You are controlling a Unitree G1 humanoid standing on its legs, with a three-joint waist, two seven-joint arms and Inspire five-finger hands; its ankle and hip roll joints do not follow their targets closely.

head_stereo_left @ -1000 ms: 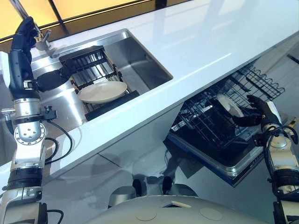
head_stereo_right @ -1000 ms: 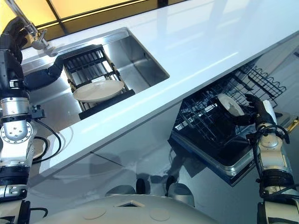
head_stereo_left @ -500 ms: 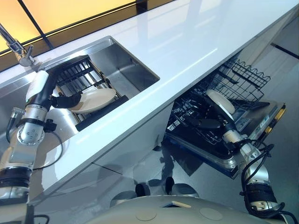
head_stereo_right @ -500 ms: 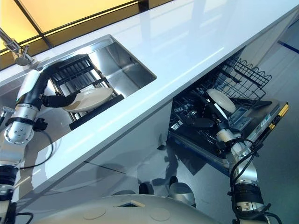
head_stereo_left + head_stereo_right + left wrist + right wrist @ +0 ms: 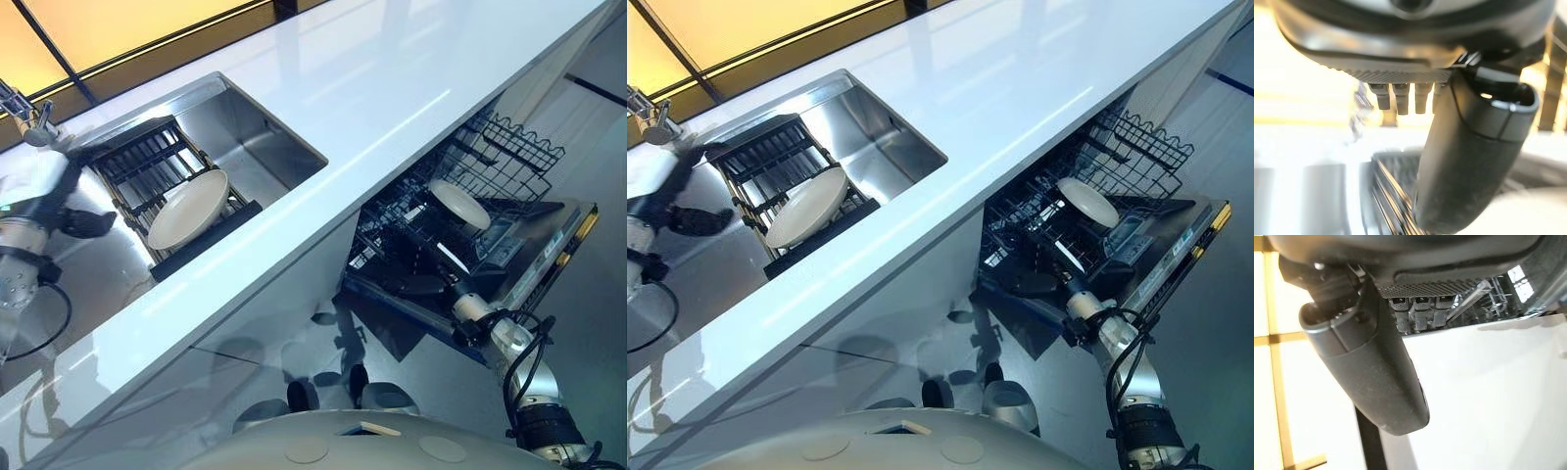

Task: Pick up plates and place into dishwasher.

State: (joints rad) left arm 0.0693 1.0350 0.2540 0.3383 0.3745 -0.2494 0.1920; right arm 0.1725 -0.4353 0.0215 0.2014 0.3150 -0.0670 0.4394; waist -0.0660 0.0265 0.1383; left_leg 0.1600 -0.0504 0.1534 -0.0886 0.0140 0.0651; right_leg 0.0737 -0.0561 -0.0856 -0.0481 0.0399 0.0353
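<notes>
A cream plate leans tilted in the black rack inside the steel sink. My left hand hovers over the sink's left side, apart from that plate, open and empty; its thumb sticks out above the rack's bars. A second cream plate stands in the dishwasher's wire rack. My right hand is low at the front of the pulled-out rack, below that plate and clear of it. It is open with nothing in it, and its thumb is free.
The long white counter runs between the sink and the dishwasher below it. The dishwasher door lies open toward the floor on my right. A faucet stands at the sink's far left.
The camera has shifted. My left hand has drawn back leftward from the sink plate, which now leans more steeply. My right hand has moved away from the plate in the dishwasher rack.
</notes>
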